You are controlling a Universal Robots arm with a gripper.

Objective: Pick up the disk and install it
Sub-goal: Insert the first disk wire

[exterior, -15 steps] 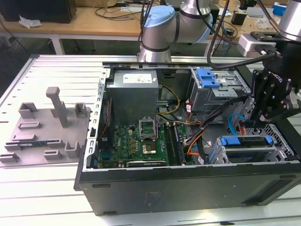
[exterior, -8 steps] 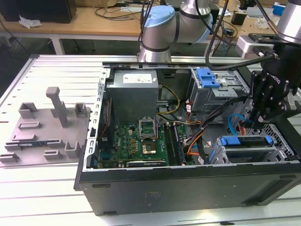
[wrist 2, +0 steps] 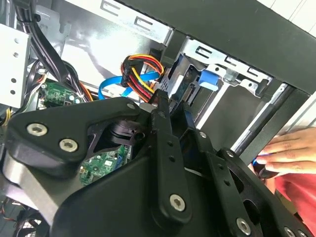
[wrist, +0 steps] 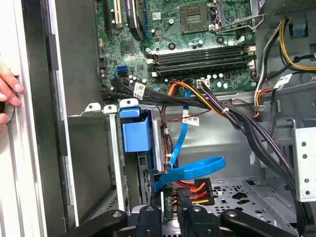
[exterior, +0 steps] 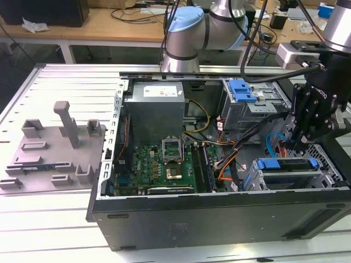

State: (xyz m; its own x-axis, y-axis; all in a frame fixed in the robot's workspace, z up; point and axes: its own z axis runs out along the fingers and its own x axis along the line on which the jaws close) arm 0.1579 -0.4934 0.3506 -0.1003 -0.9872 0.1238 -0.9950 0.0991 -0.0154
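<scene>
Inside the computer case, the disk lay just below your end effector; its fingers were partly open.

Matt black metal case, disk framed in smooth blue plastic, matt black gripper

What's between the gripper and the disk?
In the exterior view, a blue cable and orange wires run between the gripper and the disk.

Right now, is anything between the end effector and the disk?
Yes. A looped blue cable and a plug with red and orange wires lie just ahead of the end effector, beside the disk.
</scene>
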